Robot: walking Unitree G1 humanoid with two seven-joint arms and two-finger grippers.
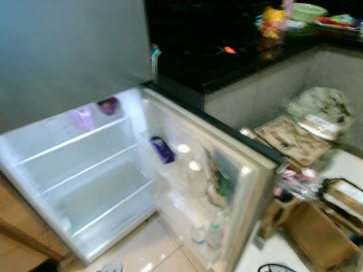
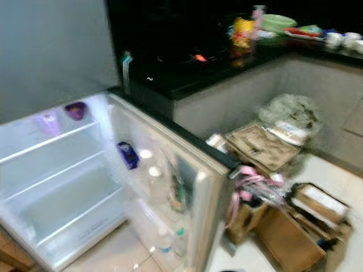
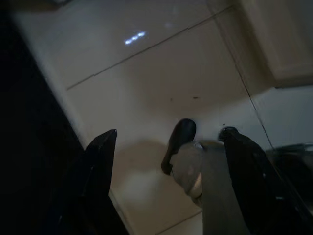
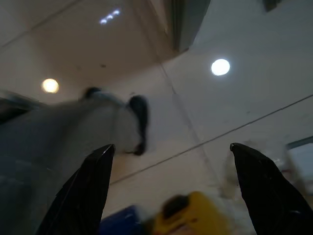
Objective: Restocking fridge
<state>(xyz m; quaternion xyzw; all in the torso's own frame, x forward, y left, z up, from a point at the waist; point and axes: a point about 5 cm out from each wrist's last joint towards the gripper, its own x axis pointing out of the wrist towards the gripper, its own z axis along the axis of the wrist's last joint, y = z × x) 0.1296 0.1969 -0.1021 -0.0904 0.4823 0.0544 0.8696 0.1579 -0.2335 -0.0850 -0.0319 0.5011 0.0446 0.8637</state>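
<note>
Right, the fridge [image 1: 74, 187] is seen standing open, lit inside, w/ its door [image 1: 227, 187] swung out toward 4 o'clock. White shelves [image 1: 85, 164] run across the cavity; a lilac cup [image 1: 83, 119] and a dark purple cup [image 1: 108, 105] are seen at the back of the top shelf, side by side. A dark blue pack [image 1: 162, 149] is lodged in the door racks, w/ white-capped bottles [image 1: 193, 170] just beside it toward 4 o'clock and more bottles [image 1: 207, 233] in the lowest rack. The picture is blurred, so labels can't be read.

A black counter [image 2: 187, 68] is seen at 12 o'clock, w/ a yellow item [image 2: 243, 29] and a green bowl [image 2: 278, 22] at its far end. Cardboard boxes [image 2: 295, 226] and a crumpled bag [image 2: 289, 116] are piled on the floor at 3 o'clock, pink bits [image 2: 249, 178] hung near the door's edge.

The left gripper [image 3: 168, 171] is pointed down at pale floor tiles [image 3: 146, 73]; its fingers [image 3: 98, 166] are spread wide, nothing held, and a grey leg w/ a dark foot [image 3: 181, 142] is seen between them. The right gripper [image 4: 171, 186] is likewise spread apart and empty, over tiles, w/ a yellow jug [image 4: 190, 215] and something blue [image 4: 122, 223] blurred below it.
</note>
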